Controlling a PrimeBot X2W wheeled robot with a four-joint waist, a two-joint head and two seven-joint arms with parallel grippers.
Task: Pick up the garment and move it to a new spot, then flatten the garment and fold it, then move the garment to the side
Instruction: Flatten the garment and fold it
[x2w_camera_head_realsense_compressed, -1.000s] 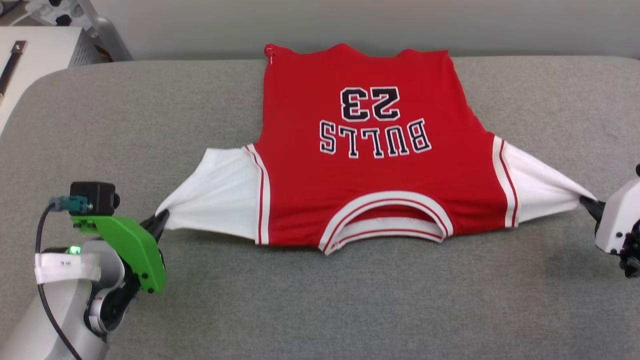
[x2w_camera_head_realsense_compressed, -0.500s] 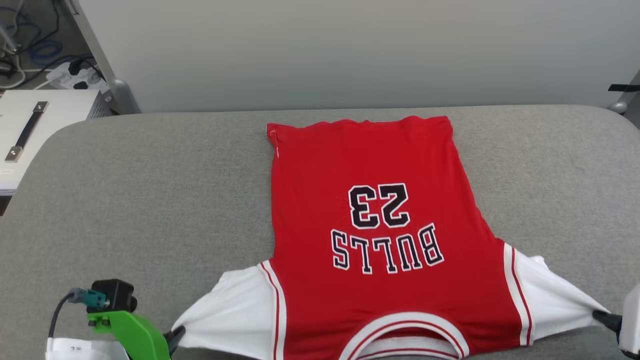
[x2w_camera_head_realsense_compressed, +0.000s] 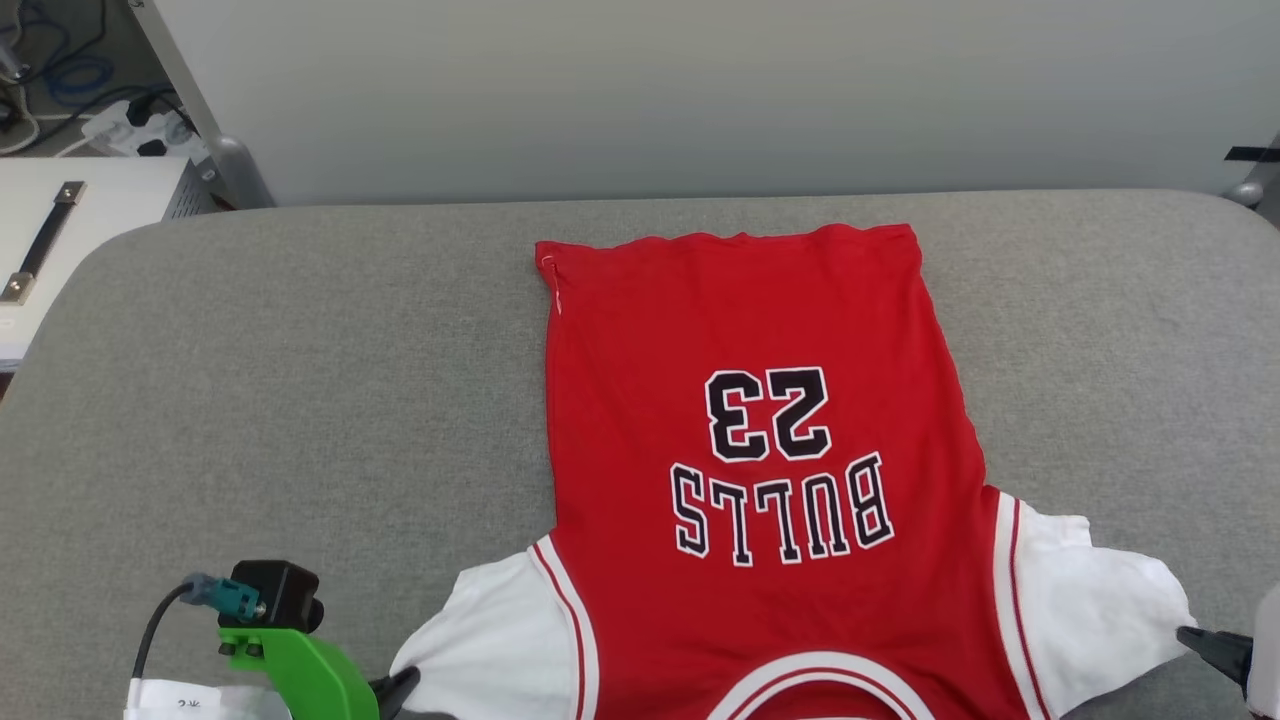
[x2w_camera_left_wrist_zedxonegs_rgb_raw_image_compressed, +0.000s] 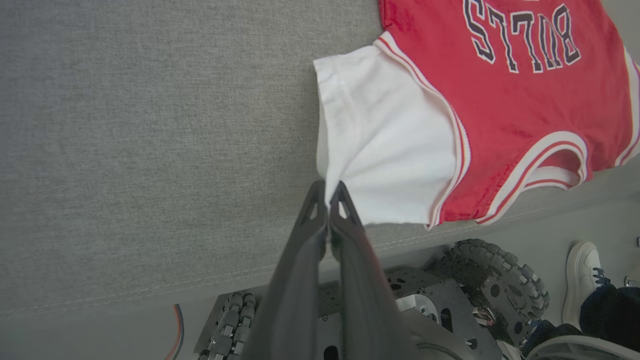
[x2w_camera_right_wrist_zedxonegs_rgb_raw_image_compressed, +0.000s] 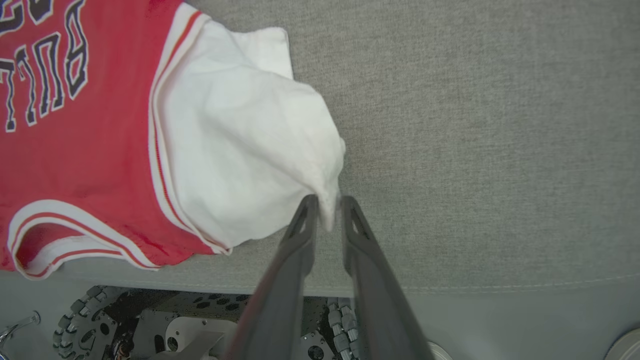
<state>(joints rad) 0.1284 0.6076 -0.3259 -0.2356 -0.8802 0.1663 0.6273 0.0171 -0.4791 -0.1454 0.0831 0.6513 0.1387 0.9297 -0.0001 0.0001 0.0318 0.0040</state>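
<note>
The garment (x2w_camera_head_realsense_compressed: 760, 320), a red jersey with white sleeves and "BULLS 23" lettering, lies flat on the grey padded table (x2w_camera_head_realsense_compressed: 300, 350) with its collar toward me at the near edge. My left gripper (x2w_camera_head_realsense_compressed: 405, 682) is shut on the corner of the left white sleeve, seen clearly in the left wrist view, where the left gripper (x2w_camera_left_wrist_zedxonegs_rgb_raw_image_compressed: 328, 192) pinches the garment (x2w_camera_left_wrist_zedxonegs_rgb_raw_image_compressed: 500, 100). At the lower right, my right gripper (x2w_camera_head_realsense_compressed: 1195, 638) meets the other sleeve's tip. In the right wrist view the right gripper (x2w_camera_right_wrist_zedxonegs_rgb_raw_image_compressed: 328, 205) has its jaws slightly apart, with the corner of the garment (x2w_camera_right_wrist_zedxonegs_rgb_raw_image_compressed: 75, 150) loose between them.
A white cabinet (x2w_camera_head_realsense_compressed: 60, 230) with a black handle stands off the table's left end, with cables and a power strip (x2w_camera_head_realsense_compressed: 130, 130) behind it. A pale wall panel runs along the far edge. Below the near edge are my wheeled base (x2w_camera_left_wrist_zedxonegs_rgb_raw_image_compressed: 500, 285) and a person's white shoe (x2w_camera_left_wrist_zedxonegs_rgb_raw_image_compressed: 582, 280).
The camera tilted up. The garment was drawn toward the near edge. Both sleeves went from taut to slack as the grippers moved inward, and the right jaws parted.
</note>
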